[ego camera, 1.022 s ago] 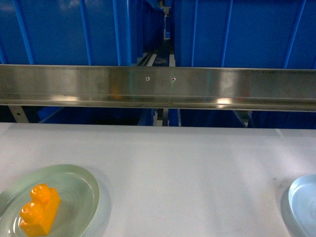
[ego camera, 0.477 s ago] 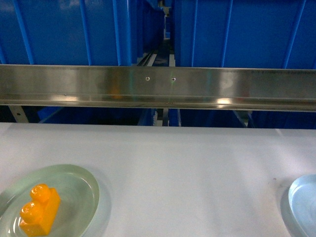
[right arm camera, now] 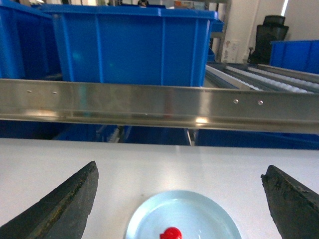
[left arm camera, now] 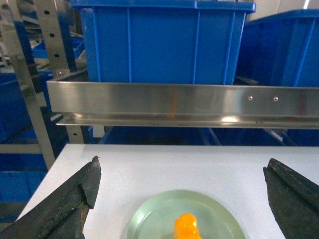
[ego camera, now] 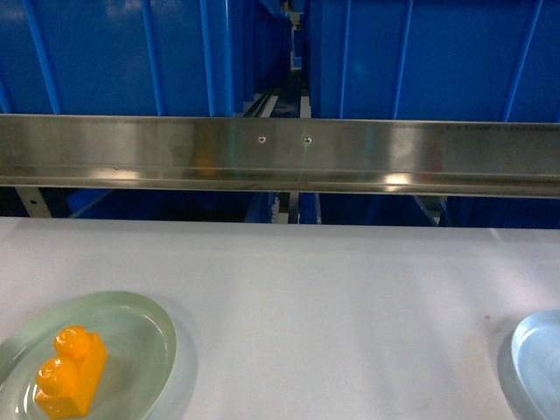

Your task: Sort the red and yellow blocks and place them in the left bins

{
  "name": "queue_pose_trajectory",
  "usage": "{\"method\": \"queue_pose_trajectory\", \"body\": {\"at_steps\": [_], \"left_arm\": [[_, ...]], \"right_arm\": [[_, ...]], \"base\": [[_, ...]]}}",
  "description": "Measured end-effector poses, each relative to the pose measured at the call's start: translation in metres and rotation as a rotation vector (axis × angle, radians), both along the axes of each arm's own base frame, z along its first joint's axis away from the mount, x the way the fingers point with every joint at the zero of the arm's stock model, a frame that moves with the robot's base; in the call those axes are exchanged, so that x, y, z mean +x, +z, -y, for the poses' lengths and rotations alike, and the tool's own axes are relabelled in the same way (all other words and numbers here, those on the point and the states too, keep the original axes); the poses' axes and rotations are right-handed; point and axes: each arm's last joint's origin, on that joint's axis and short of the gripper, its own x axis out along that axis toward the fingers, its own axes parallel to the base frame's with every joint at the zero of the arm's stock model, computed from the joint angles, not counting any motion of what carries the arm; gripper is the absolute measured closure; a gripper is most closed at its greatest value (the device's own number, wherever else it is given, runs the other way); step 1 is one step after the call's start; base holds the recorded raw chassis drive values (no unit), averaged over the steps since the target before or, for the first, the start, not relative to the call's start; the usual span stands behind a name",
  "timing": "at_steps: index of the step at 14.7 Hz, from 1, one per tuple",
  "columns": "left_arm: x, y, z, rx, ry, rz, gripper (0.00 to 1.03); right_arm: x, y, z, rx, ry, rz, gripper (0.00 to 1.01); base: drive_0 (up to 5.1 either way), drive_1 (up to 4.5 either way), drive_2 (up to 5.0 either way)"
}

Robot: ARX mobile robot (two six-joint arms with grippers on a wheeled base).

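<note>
Nearest the robot, on the white table (ego camera: 332, 289), a pale green oval dish (ego camera: 144, 319) sits at the lower left of the head view with the orange-yellow block (ego camera: 70, 372) lying in it, its two round studs facing up. In the left wrist view the left gripper (left arm camera: 182, 204) hangs over this dish with its fingers (left arm camera: 70, 201) spread wide apart, one on each side of the dish and touching neither it nor the block, whose top shows at the bottom edge. At the lower right of the head view only the rim of a pale blue dish (ego camera: 529, 350) shows. The right wrist view shows that dish from above with the small red block (right arm camera: 172, 233) in it, cut off by the lower edge. The right gripper (right arm camera: 179, 204) hangs there too, its jaws wide apart and holding nothing.

Past the table's far edge runs a steel rail (ego camera: 280, 156) across the whole width. Behind the rail stand the big blue crates: the left crate (ego camera: 105, 57) and another blue crate (ego camera: 437, 57) to its right, with a narrow gap between them. Both blocks are well apart from the crates.
</note>
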Motion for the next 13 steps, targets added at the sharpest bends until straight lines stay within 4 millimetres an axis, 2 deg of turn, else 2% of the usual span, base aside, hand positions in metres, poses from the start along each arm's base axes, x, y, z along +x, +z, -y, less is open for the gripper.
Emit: {"method": "queue_pose_trajectory", "body": {"at_steps": [3,10,13], "left_arm": [[0.005,0.003,0.008,-0.013,-0.028,0.012,0.05],[0.011,0.002,0.007,-0.035,0.002,-0.005,0.05],[0.024,0.01,0.001,-0.067,0.026,-0.028,0.05]], "right_arm": [[-0.001,0.001,0.02,-0.007,-0.034,0.012,0.03],[0.005,0.003,0.031,-0.003,-0.021,0.011,0.03],[0.024,-0.001,0.034,0.02,0.034,-0.044,0.03]], "base": [[0.0,0.0,0.0],[0.0,0.0,0.0],[0.0,0.0,0.0]]}}
